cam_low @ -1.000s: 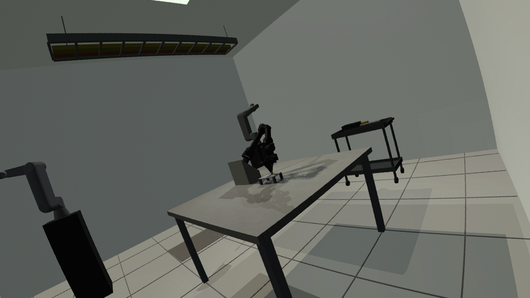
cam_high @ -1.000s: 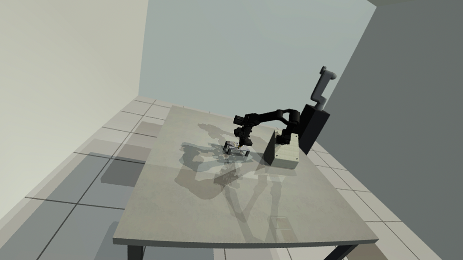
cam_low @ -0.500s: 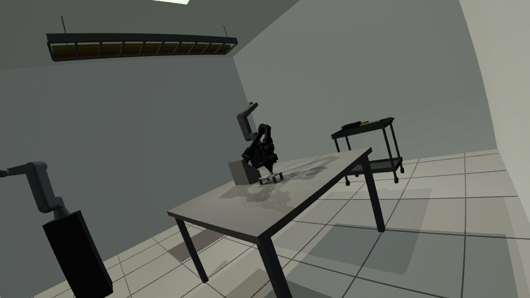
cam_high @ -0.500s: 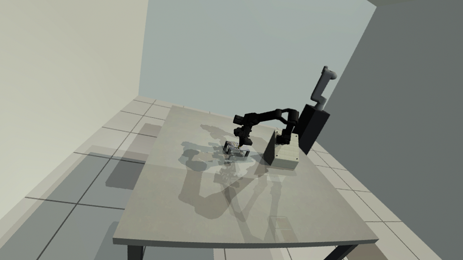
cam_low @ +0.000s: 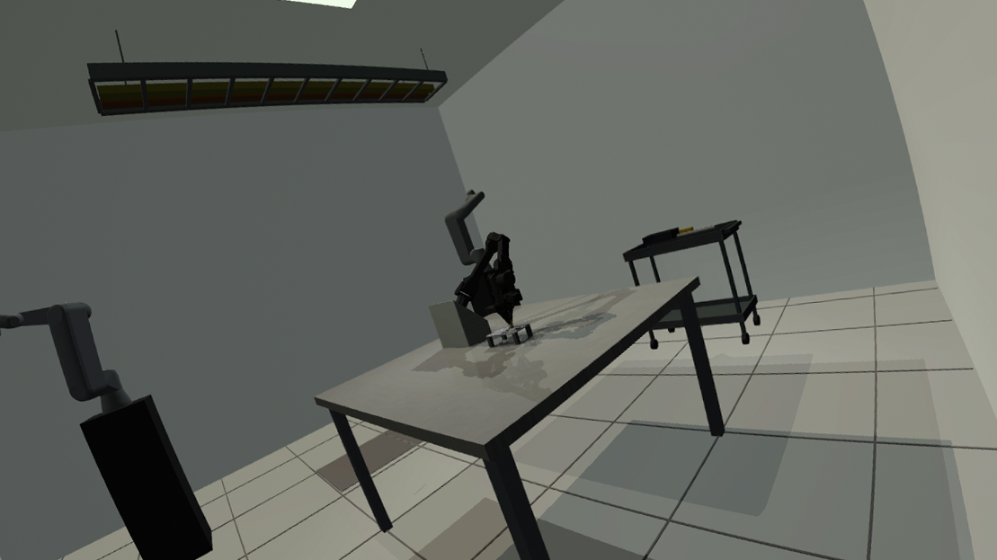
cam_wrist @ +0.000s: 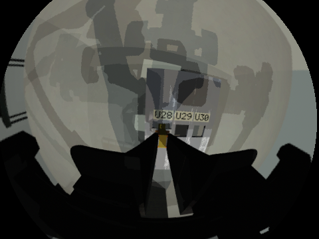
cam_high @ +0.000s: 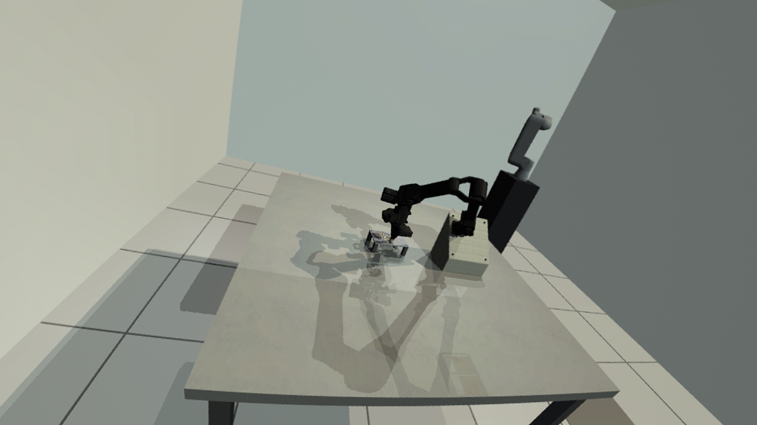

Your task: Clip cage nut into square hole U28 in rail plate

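Gripper [cam_high: 393,238] [cam_low: 510,324] [cam_wrist: 161,137] grasps the cage nut [cam_wrist: 162,140] between its fingertips. Nut sits at the U28 hole; seating depth cannot be told. Around it, the rail plate [cam_high: 399,242] [cam_low: 500,333] [cam_wrist: 209,99] stands on short legs on the table [cam_high: 287,305] [cam_low: 416,398] [cam_wrist: 116,133]. U29 and U30 holes lie beside U28.

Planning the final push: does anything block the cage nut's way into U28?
Nothing visible does. The tool grips the cage nut right at the hole under the U28 label; whether its wings are through is hidden.
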### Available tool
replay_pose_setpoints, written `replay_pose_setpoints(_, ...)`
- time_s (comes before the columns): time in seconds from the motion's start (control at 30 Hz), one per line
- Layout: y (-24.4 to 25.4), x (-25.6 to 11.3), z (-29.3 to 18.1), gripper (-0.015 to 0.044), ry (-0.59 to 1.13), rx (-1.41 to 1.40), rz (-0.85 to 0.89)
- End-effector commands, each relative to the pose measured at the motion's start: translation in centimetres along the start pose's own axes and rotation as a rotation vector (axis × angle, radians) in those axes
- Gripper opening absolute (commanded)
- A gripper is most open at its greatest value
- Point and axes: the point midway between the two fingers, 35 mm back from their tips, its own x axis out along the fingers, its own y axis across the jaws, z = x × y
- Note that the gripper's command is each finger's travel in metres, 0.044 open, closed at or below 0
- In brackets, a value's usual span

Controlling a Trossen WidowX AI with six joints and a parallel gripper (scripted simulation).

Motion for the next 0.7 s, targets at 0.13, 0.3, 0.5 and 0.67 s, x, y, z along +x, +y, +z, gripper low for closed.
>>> replay_pose_setpoints(0.13, -0.06, -0.02, 0.01, 0.0025, 0.000, -0.002, 0.009)
replay_pose_setpoints(0.3, -0.15, -0.02, 0.01, 0.0025, 0.000, -0.002, 0.010)
replay_pose_setpoints(0.5, -0.24, -0.01, 0.01, 0.0025, 0.000, -0.002, 0.011)
replay_pose_setpoints(0.67, -0.24, -0.01, 0.01, 0.0025, 0.000, -0.002, 0.003)
